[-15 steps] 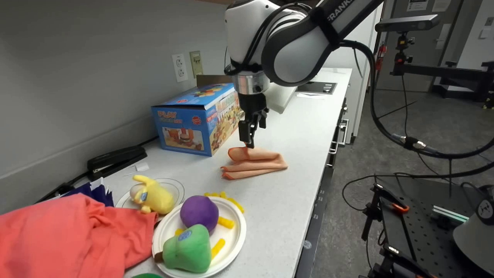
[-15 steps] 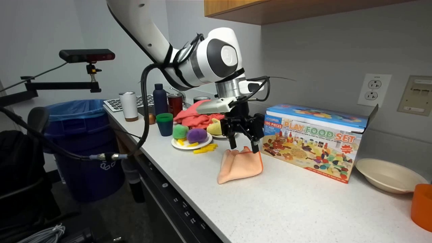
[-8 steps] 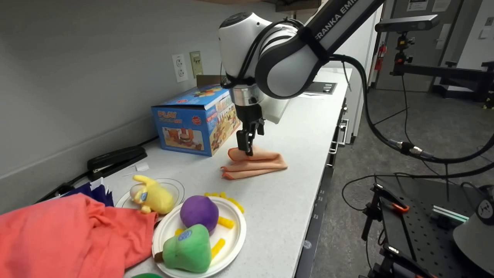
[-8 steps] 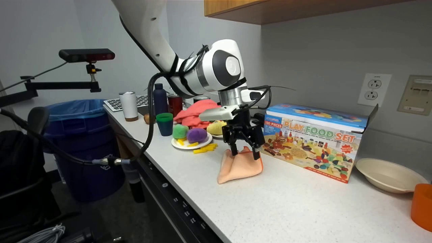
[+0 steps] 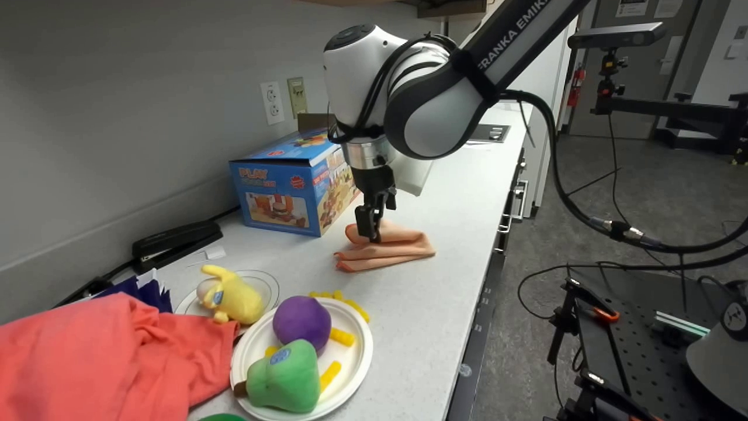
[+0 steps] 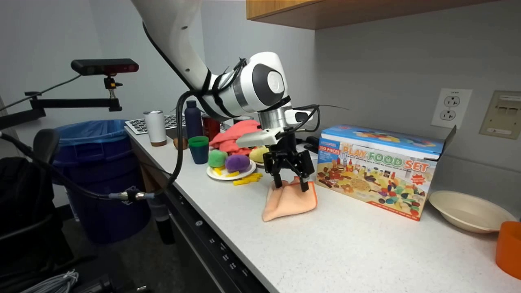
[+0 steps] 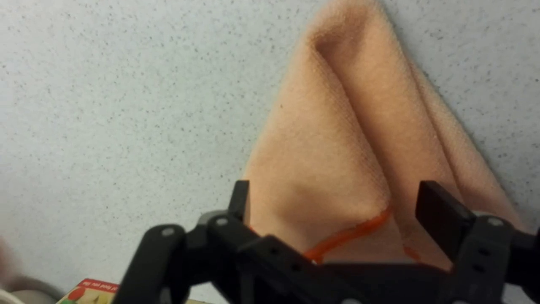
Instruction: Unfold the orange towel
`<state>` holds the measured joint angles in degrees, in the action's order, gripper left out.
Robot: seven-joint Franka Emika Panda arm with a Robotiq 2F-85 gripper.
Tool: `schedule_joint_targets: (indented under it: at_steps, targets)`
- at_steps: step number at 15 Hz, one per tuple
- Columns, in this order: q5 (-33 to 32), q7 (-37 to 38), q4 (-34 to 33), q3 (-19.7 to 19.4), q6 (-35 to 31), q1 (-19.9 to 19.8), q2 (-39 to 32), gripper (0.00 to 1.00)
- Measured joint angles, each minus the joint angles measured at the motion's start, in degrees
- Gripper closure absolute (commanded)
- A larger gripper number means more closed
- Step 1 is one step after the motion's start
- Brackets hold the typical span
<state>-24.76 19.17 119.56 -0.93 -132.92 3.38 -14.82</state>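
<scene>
The peach-orange towel (image 5: 400, 251) with a bright orange edge lies folded in loose layers on the white counter. It also shows in an exterior view (image 6: 291, 205) and fills much of the wrist view (image 7: 316, 139). My gripper (image 6: 291, 186) points down over the towel's orange-edged end, fingers spread apart. In the wrist view the gripper (image 7: 333, 194) has one finger at the towel's outer side and the other over the neighbouring fold. The top fold's orange edge runs between them. Nothing is clamped. I cannot tell whether the fingertips touch the cloth. The gripper body hides part of the orange-edged end.
A blue play food box (image 6: 374, 175) stands close beside the towel, against the wall. A paper plate (image 5: 353, 374) with purple and green toys and yellow sticks is nearby. A coral cloth (image 5: 111, 362), a beige bowl (image 6: 468, 211) and an orange cup (image 6: 508, 250) are farther off.
My gripper has come down over the towel's orange-edged end and shifted slightly toward the plate side. Its fingers stay apart. The towel has not visibly moved.
</scene>
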Motion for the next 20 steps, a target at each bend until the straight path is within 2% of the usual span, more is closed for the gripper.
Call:
schedule_joint_targets:
  at_steps: [6,11,17,20]
  targets:
    - [-6.43,3.18,-1.64,-1.65,0.0,0.54,-2.38,0.0]
    - [-15.6,8.41,-2.57,-2.83,0.86,2.1,-2.28,0.0]
    - [-18.15,17.8,-2.15,-1.41,11.52,5.76,-1.61,0.0]
    - [-18.35,18.15,-0.23,-2.38,14.01,4.81,-1.0,0.0]
